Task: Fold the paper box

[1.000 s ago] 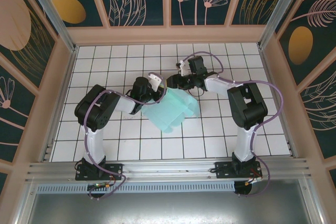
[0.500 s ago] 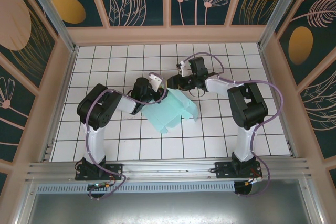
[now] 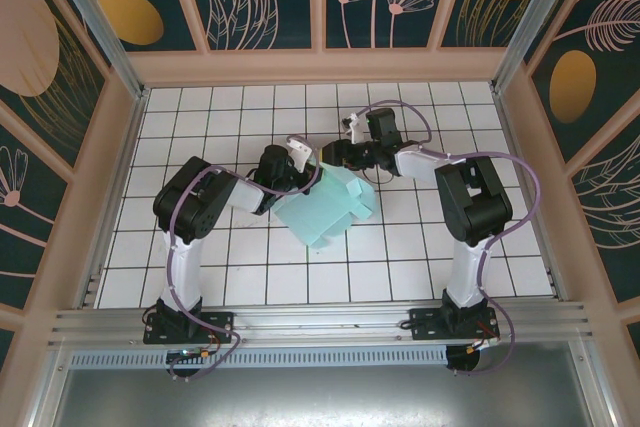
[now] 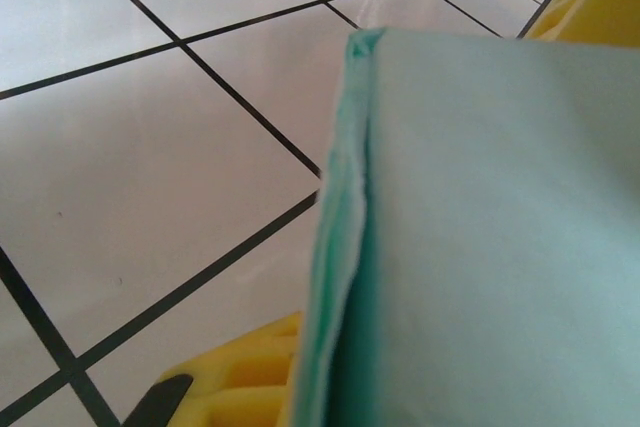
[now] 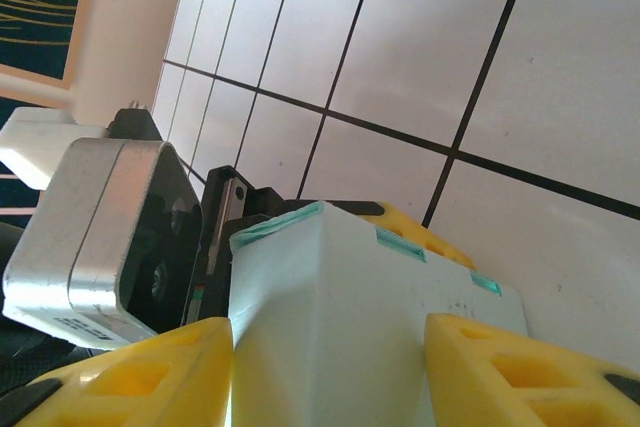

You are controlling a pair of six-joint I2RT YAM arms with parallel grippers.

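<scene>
**Paper box (image 3: pixel 322 205) held mid-counter between both arms, fold partway.**
Left end effector (image 3: pixel 300 169) is pinched on the card's left edge, with one yellow pad (image 4: pixel 240 372) showing beneath the doubled edge. It is probably anchoring the card so the panel cannot swing. Right end effector (image 3: pixel 328 155) is clamped across the far end, its fingers (image 5: pixel 150 372) flanking a creased corner, likely to square the walls. The box is tilted over the tiled counter (image 3: pixel 200 127), low corner toward the bases. Its right outline is uneven, so I judge the closing unfinished.

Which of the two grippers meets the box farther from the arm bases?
The right gripper: it reaches in from the right to the far corner of the paper box. The left gripper holds the box's left edge, slightly nearer the bases.
</scene>
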